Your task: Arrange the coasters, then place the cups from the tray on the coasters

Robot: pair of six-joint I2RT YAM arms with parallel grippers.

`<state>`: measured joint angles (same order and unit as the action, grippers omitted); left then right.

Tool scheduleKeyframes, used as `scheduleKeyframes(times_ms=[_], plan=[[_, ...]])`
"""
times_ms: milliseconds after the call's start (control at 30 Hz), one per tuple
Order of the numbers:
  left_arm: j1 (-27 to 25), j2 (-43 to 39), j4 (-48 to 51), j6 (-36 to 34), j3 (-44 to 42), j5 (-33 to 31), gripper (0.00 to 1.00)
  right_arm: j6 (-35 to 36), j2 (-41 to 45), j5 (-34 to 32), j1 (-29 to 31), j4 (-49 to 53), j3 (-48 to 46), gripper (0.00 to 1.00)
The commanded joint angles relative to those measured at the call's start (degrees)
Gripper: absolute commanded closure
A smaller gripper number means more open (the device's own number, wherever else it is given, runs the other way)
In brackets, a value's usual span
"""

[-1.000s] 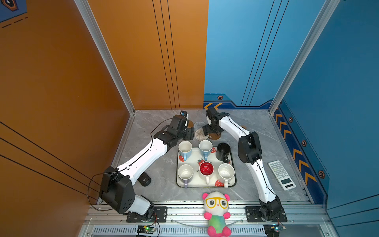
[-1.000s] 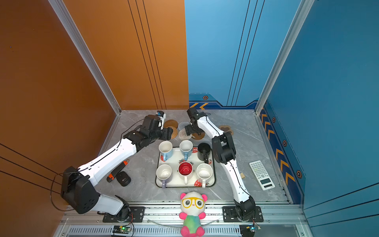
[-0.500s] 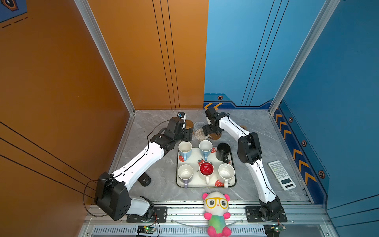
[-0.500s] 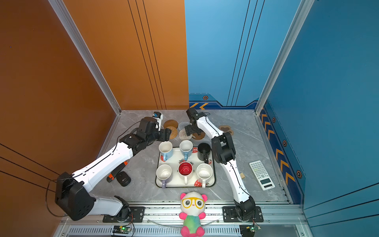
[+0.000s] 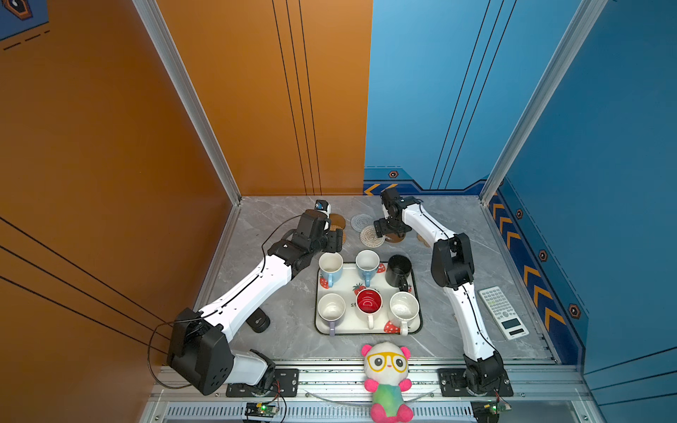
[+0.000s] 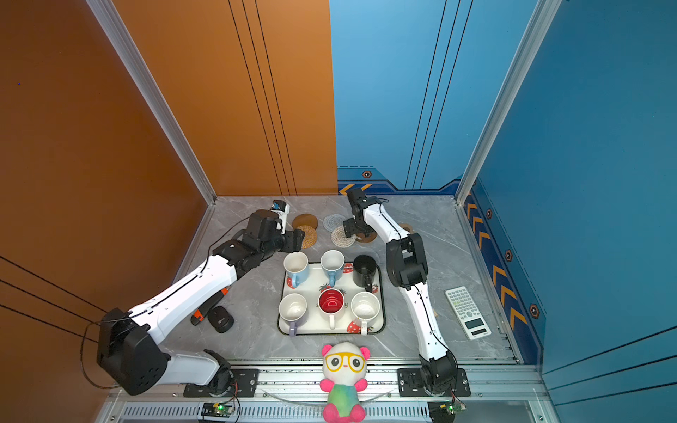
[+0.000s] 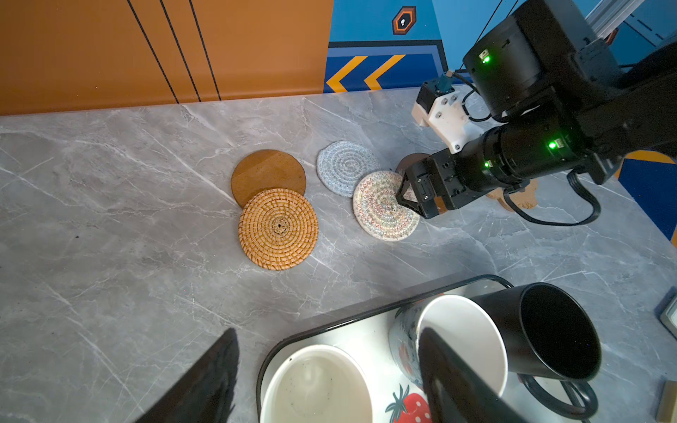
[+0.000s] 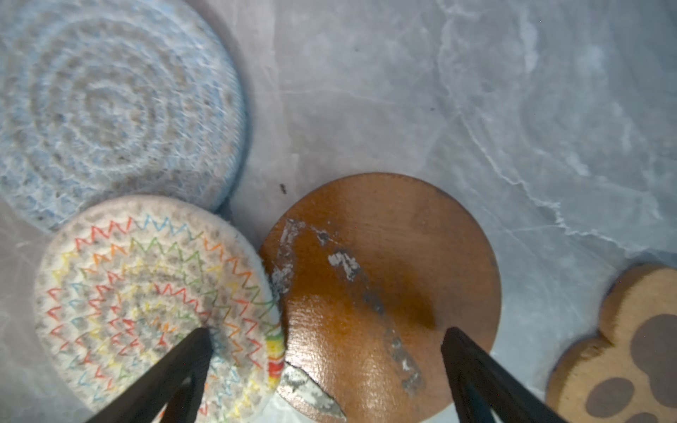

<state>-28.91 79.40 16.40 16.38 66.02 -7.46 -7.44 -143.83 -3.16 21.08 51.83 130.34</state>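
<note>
**Top views.** Six cups (image 5: 367, 303) stand in the tray (image 5: 350, 327), none on a mat yet. The coasters (image 6: 332, 221) are bunched just beyond the tray's far edge. The right gripper (image 6: 348, 230) is low over that bunch. The left gripper (image 5: 335, 238) is beside the tray's far corner.

**Left wrist view.** The left gripper's jaws are spread and empty above a cup rim. Clearer here than from above:
- the rattan round (image 7: 278, 229) lies on the edge of a brown disc (image 7: 267, 168)
- the beige crochet round (image 7: 381, 208) overlaps the grey-blue round (image 7: 344, 164)

**Right wrist view.** The right gripper (image 8: 326, 333) is spread wide and grips nothing. One finger is above the beige round, the other above a second, scuffed wooden disc (image 8: 384, 256). Seen only here: the beige rim touches that disc, and the paw-print coaster (image 8: 622, 348) lies just beside it.

**Judgement.** This looks like the separating step. It is best to take one coaster alone and draw it clear, so that no two overlap.
</note>
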Motion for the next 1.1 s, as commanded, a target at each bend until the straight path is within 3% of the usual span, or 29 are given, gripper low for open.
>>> scheduleKeyframes(times_ms=[0, 233, 367, 467, 567, 800, 867, 1067], plan=[[0.4, -0.2, -1.0, 0.8, 0.3, 0.3, 0.22, 0.4, -0.2, 0.1, -0.6, 3.7, -0.1, 0.04], [0.4, 3.0, -5.1, 1.3, 2.4, 3.7, 0.27, 0.0, 3.6, 5.7, -1.7, 2.5, -0.1, 0.04], [0.0, 11.4, -5.1, 0.9, 11.3, 9.7, 0.38, -0.4, 6.3, 8.3, -3.3, 1.8, 0.0, 0.04], [-0.3, 20.0, -5.1, 0.4, 20.3, 14.8, 0.47, -1.9, 7.3, 11.5, -4.9, 0.9, -0.1, 0.1], [0.1, 28.8, -2.9, 0.7, 29.4, 18.6, 0.6, -3.8, 7.4, 15.4, -6.2, -0.5, -0.2, 0.23], [1.0, 44.4, 4.2, 2.1, 46.4, 23.2, 0.94, -6.7, 4.3, 20.1, -6.6, -3.6, 0.5, 0.95], [1.4, 46.6, 4.2, 3.2, 47.8, 23.7, 1.0, -7.6, 2.9, 21.0, -6.7, -4.2, 1.0, 1.0], [3.3, 53.5, 3.4, 4.3, 53.3, 24.1, 1.0, -10.0, -0.7, 22.6, -7.2, -5.8, 2.7, 1.0]])
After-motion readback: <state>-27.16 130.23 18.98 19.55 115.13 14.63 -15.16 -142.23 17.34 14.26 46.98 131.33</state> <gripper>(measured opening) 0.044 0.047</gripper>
